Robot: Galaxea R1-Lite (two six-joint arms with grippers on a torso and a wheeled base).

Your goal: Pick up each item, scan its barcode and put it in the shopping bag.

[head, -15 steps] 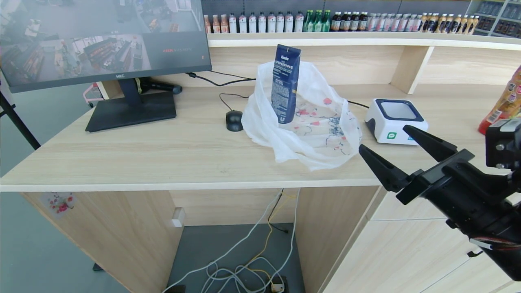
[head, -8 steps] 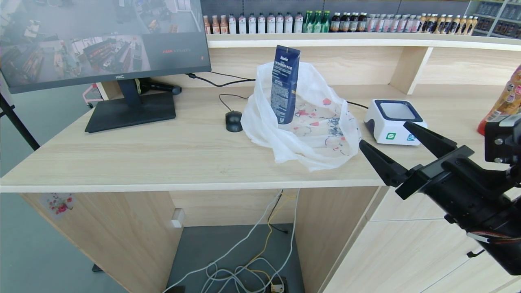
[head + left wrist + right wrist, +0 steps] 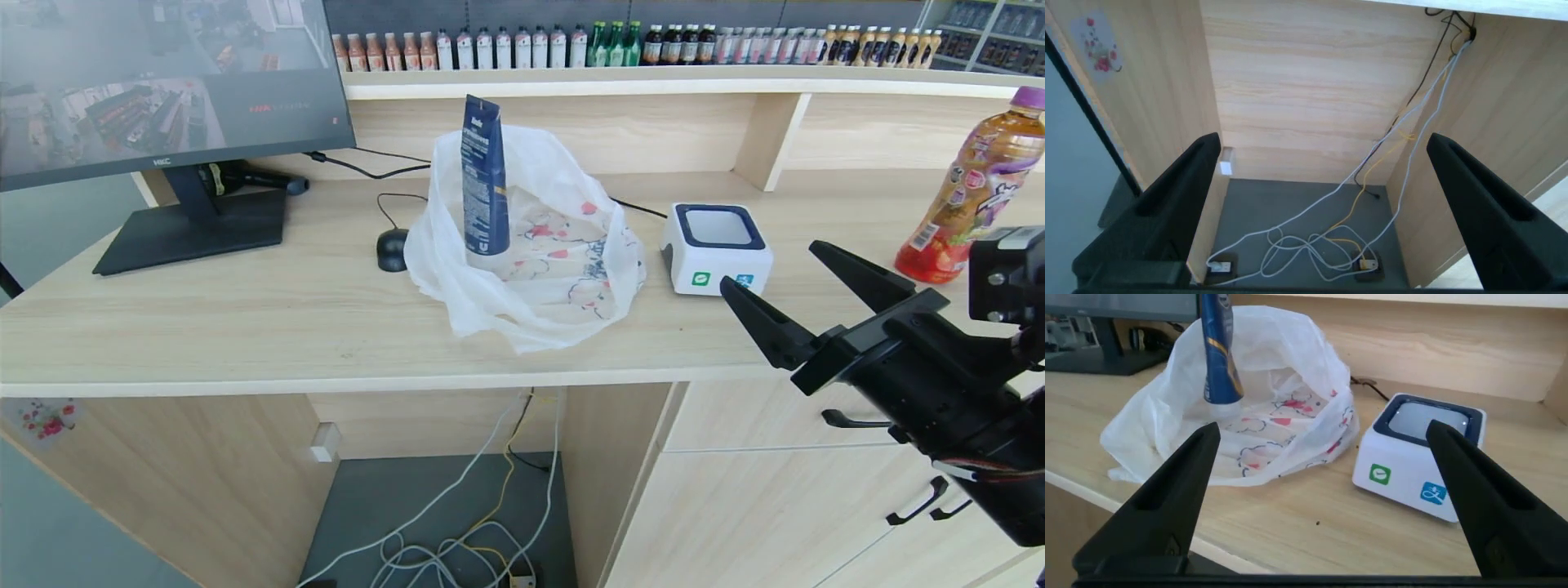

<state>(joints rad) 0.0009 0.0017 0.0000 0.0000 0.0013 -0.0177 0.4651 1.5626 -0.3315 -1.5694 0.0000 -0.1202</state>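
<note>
right pincer point(image 3: 767, 263) hangs empty with fingers spread wide, just off the desk point(image 3: 245, 318) edge near the scanner point(image 3: 717, 249). the shopping bag point(image 3: 539, 286) (blue pouch point(image 3: 484, 188) upright inside) sits beside the scanner, and a bottle point(image 3: 967, 204) stands farther right. left pincer point(image 3: 1323, 139), also spread, faces the space under the desk.

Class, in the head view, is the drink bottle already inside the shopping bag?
No, the drink bottle stands on the counter right of the scanner, apart from the shopping bag, which holds a blue pouch.
</note>
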